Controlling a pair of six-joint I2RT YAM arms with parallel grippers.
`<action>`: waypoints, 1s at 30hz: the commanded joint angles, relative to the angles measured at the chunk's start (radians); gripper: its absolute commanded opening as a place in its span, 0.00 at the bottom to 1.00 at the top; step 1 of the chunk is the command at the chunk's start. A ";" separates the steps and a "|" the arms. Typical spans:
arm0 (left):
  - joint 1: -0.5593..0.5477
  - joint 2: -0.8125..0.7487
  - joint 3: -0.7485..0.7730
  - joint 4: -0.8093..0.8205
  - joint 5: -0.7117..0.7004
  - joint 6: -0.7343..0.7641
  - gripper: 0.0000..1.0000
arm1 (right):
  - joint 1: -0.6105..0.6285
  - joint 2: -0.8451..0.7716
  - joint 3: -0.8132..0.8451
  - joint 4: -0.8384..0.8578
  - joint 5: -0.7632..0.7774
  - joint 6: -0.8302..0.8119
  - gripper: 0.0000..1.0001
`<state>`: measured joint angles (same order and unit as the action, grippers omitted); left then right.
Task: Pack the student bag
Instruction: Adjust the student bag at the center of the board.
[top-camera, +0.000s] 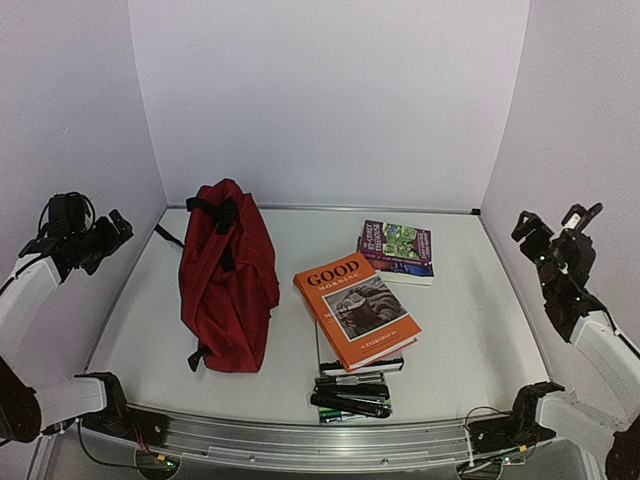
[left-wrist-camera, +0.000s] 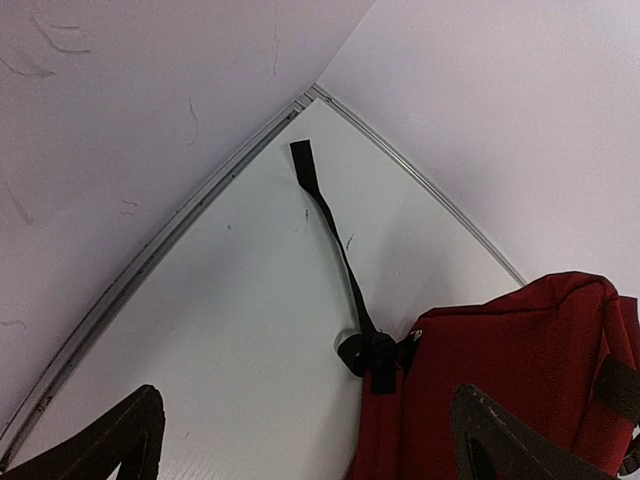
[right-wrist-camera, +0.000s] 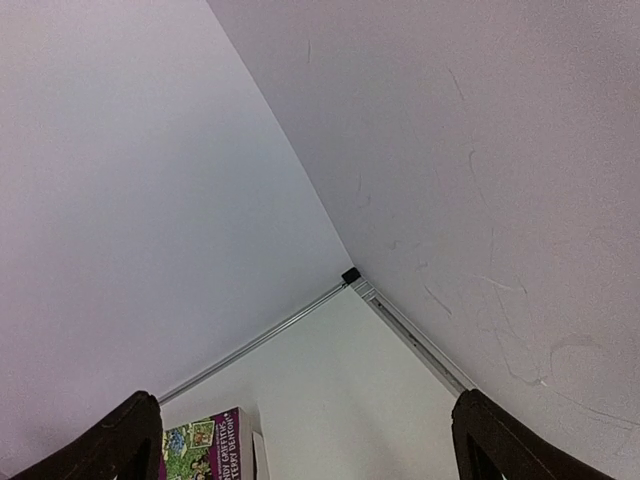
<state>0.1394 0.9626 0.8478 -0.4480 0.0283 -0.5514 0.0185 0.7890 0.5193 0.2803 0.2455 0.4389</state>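
Observation:
The student bag (top-camera: 228, 275) is a dark-red backpack lying closed at the left middle of the table, handle end toward the back wall. Its corner (left-wrist-camera: 520, 380) and a loose black strap (left-wrist-camera: 330, 230) show in the left wrist view. An orange book (top-camera: 356, 310) lies on another book right of the bag. A purple book (top-camera: 397, 250) sits behind them. Several black markers (top-camera: 350, 398) lie near the front edge. My left gripper (top-camera: 108, 235) (left-wrist-camera: 305, 440) hangs open and raised left of the bag. My right gripper (top-camera: 555, 228) (right-wrist-camera: 305, 440) is open, raised at the right wall.
White walls enclose the table on three sides, with a metal rail (top-camera: 320, 208) along the back edge. The arm bases (top-camera: 100, 400) stand at the near corners. A corner of the purple book (right-wrist-camera: 205, 445) shows in the right wrist view.

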 joint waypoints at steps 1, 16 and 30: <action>0.003 0.035 0.053 -0.018 0.065 -0.033 1.00 | 0.002 0.032 0.071 -0.027 -0.041 -0.006 0.98; -0.381 0.084 0.047 0.097 0.435 -0.018 0.98 | 0.010 0.146 0.197 -0.104 -0.537 -0.055 0.98; -0.481 0.062 -0.045 0.083 0.138 -0.137 0.36 | 0.174 0.222 0.219 -0.118 -0.501 -0.055 0.98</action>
<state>-0.3500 1.0504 0.8128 -0.3675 0.3344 -0.6341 0.1617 1.0023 0.6910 0.1536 -0.2737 0.3939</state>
